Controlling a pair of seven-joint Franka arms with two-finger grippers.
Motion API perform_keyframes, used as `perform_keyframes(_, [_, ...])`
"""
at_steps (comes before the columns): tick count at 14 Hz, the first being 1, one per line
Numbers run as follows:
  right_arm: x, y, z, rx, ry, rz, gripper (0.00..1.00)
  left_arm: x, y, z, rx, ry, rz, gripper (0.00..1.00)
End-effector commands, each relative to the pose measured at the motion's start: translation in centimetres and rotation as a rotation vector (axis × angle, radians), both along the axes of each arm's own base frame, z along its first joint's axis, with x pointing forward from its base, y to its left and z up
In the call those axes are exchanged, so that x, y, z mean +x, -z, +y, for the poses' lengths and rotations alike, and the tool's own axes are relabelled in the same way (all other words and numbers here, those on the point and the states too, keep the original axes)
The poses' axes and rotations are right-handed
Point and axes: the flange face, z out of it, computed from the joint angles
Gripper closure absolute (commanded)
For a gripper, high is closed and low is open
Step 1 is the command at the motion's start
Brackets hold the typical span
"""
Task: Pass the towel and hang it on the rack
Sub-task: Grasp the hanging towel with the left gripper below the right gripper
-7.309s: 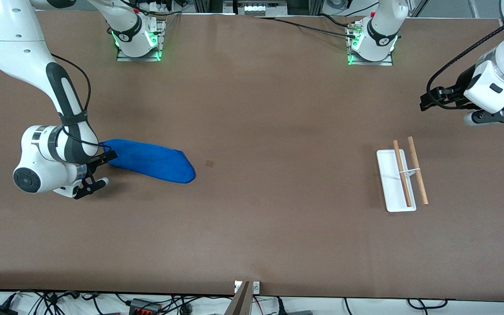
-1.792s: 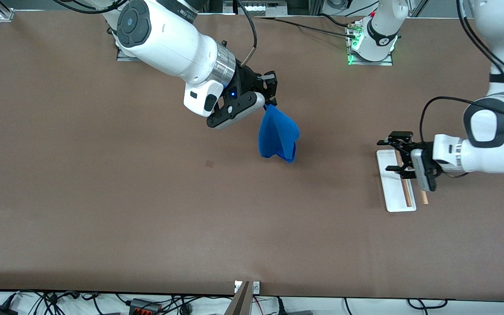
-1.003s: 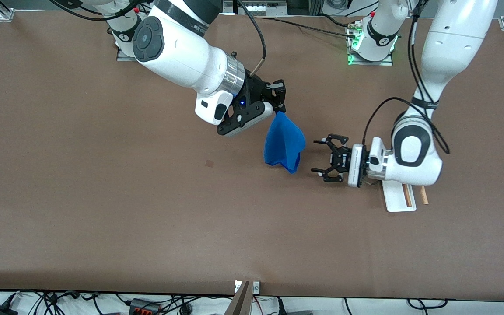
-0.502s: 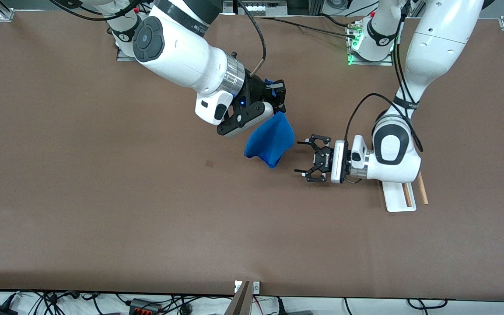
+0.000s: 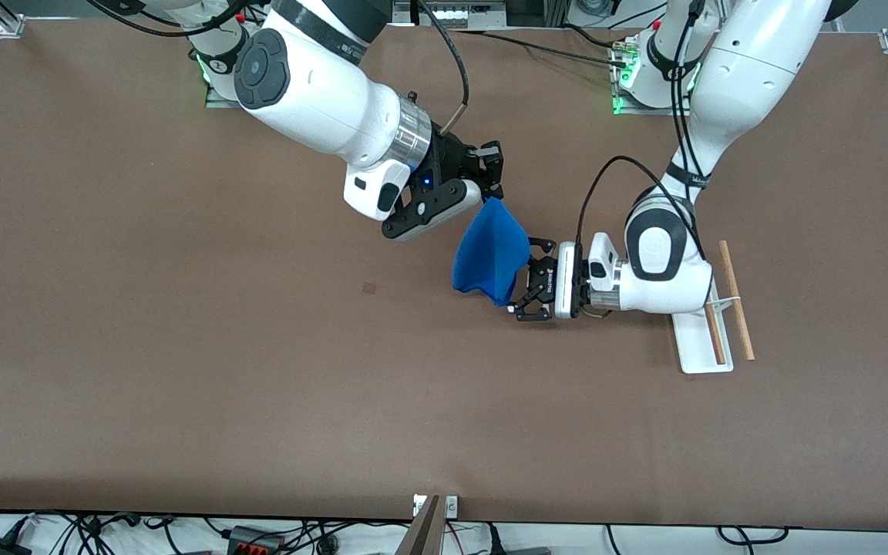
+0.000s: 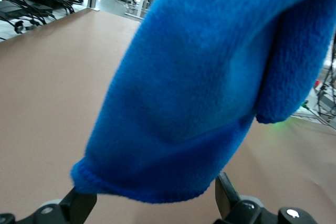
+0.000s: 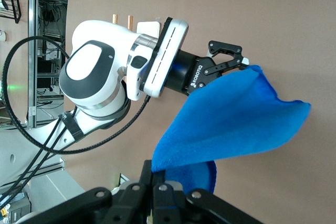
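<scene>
Two end effectors meet at the towel (image 5: 490, 258): right (image 5: 490, 194) pinching, left (image 5: 527, 279) spread around it.

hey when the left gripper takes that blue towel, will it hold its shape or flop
Likely floppy: the towel droops in folds below the shut right gripper. Probably light, since one pinched corner carries it. Its fuzzy pile should resist slipping once the open left gripper closes.

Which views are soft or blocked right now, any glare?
Left wrist view: the towel fills most of the frame, close and soft-focused, with the left pincer open beneath it. Right wrist view: sharp; the right pincer is shut on the towel. Front view: even light, no strong glare, soft shadows on the table; rack partly hidden.
</scene>
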Motion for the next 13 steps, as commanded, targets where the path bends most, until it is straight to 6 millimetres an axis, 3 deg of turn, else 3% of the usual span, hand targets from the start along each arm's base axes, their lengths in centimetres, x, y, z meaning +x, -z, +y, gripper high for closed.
perform_keyframes(1, [-0.1,-0.2,0.2,-0.001,0.008,-0.009,1.00,0.0,-0.3,-1.1,-0.011,-0.024,-0.018,0.05])
perform_keyframes(4, [-0.1,-0.2,0.2,-0.002,0.007,-0.011,1.00,0.2,-0.5,-1.7,-0.027,-0.056,-0.015,0.08])
perform_keyframes(9, [-0.1,-0.2,0.1,-0.003,0.007,-0.012,1.00,2.0,-3.3,-2.2,-0.018,-0.050,-0.060,0.08])
perform_keyframes(11, [-0.1,-0.1,0.1,-0.005,0.006,-0.013,1.00,2.1,-3.5,-2.3,0.012,-0.030,-0.071,0.11])
perform_keyframes(13, [-0.1,0.0,0.1,-0.018,0.003,-0.022,1.00,2.0,-3.7,-2.6,0.021,-0.018,-0.076,0.36])
